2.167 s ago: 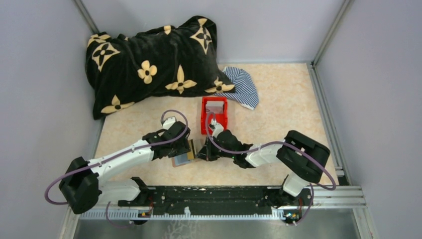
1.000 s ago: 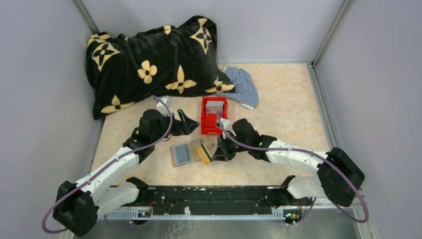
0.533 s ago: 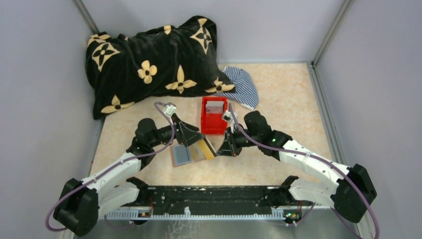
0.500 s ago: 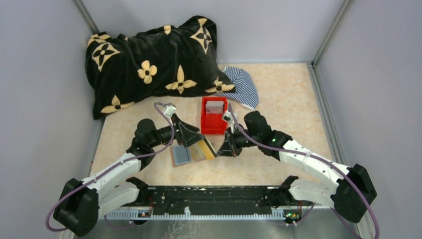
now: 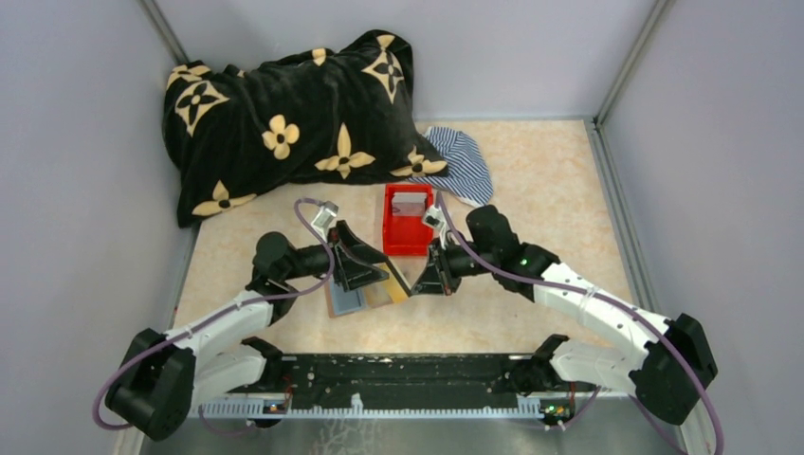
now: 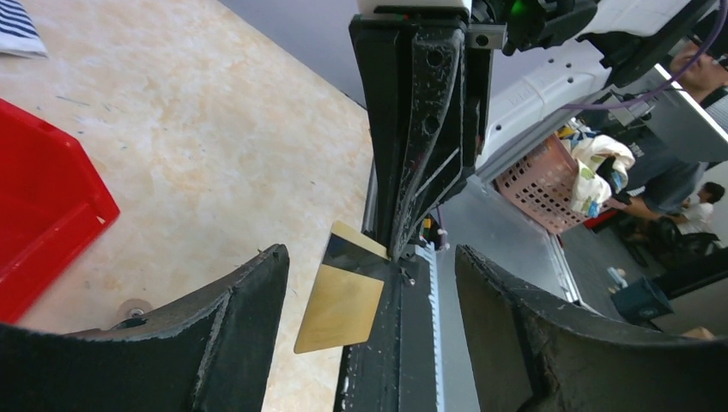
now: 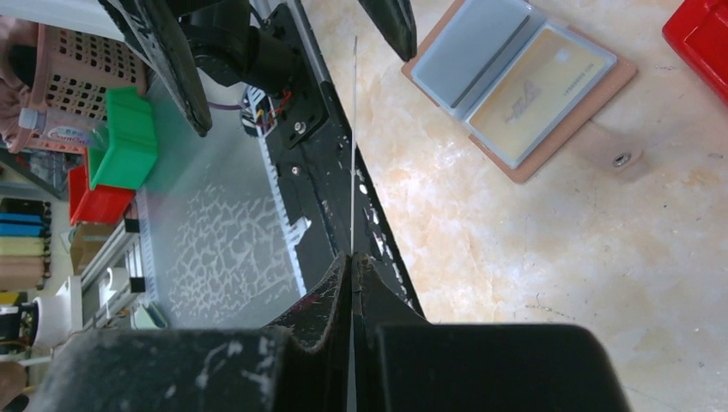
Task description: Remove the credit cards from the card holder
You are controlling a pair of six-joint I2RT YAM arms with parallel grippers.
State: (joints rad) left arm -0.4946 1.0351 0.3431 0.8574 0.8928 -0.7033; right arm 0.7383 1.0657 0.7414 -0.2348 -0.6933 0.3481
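Right gripper (image 7: pixel 352 257) is closed on a gold card (image 6: pixel 342 302), pinched by one edge and held clear of the holder (image 7: pixel 592 144) — offered, it seems, for a handover. Left gripper (image 6: pixel 371 257) is open, one finger on each side of the card, not touching it. The holder lies open on the table between the arms, with another gold card (image 7: pixel 536 94) in its right pocket. Half a second earlier the left jaws were wider and farther left.
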